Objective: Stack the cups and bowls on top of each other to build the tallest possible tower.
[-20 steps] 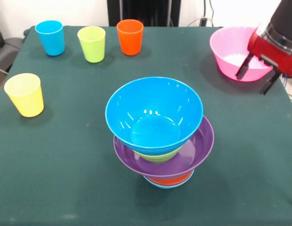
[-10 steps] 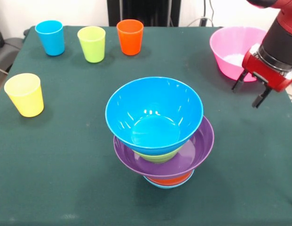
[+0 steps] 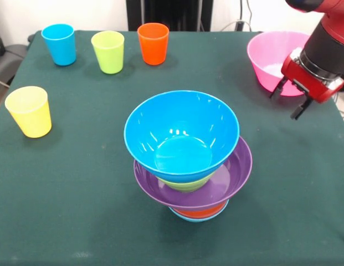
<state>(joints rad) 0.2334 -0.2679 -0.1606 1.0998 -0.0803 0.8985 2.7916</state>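
pink bowl (image 3: pixel 268 58) partly hidden behind the open pincer (image 3: pixel 286 103).

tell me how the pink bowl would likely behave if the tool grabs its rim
The pink bowl looks like thin glossy plastic, so probably light and stiff but slippery under a pinch. Its wide mouth narrows to a small base, so a one-sided rim lift by the tool may tilt it.

Blue bowl (image 3: pixel 181 136) atop green bowl (image 3: pixel 227 180)
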